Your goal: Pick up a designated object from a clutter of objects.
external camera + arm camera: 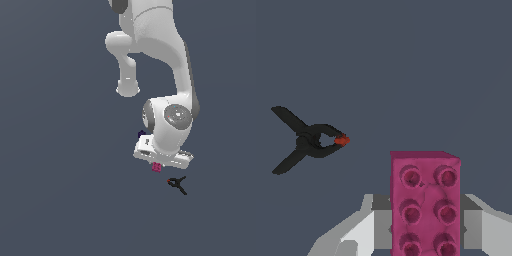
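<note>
Magenta-pink studded flat toy brick (pixel 425 205) sits between the grey fingers (pixel 358 232) of the robot's gripper (pixel 161 162), apparently clamped on its long sides. Exterior view: brick pokes out just under the hand. Whether it is lifted off the floor, cannot tell. Judged: grasp made, raise left. Black spring clamp with red tip (pixel 308 140) lies near, apart. No containers in view.

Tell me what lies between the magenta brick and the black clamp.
Nothing: in the wrist view only bare dark floor separates the magenta brick from the black clamp. The exterior view shows the same open gap.
</note>
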Robot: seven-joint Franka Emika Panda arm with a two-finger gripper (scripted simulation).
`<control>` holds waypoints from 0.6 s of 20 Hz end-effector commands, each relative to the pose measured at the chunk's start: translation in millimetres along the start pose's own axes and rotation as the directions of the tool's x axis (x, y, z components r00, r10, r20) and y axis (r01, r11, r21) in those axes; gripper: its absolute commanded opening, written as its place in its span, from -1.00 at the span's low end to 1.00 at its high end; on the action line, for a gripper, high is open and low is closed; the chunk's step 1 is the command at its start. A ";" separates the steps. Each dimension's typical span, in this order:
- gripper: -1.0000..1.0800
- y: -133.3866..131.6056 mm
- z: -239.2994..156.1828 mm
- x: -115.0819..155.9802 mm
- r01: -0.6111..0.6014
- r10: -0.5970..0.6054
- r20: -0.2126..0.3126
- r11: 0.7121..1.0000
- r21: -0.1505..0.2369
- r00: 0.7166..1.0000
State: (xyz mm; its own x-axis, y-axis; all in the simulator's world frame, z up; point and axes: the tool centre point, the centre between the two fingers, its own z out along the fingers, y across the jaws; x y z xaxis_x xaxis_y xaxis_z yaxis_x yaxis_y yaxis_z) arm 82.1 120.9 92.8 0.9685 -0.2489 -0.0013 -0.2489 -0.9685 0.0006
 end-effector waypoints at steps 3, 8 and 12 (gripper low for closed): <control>-1.00 11.7 -48.8 -3.6 0.000 0.000 -0.001 1.000 0.000 1.000; -1.00 26.4 -109.3 -7.9 0.000 0.000 -0.001 1.000 0.001 1.000; -1.00 37.7 -157.1 -10.8 0.000 0.000 -0.001 1.000 0.001 1.000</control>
State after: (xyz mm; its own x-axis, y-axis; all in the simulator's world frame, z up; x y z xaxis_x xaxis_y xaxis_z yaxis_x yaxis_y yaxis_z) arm 65.2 91.1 231.7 0.9686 -0.2487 0.0003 -0.2487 -0.9686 -0.0004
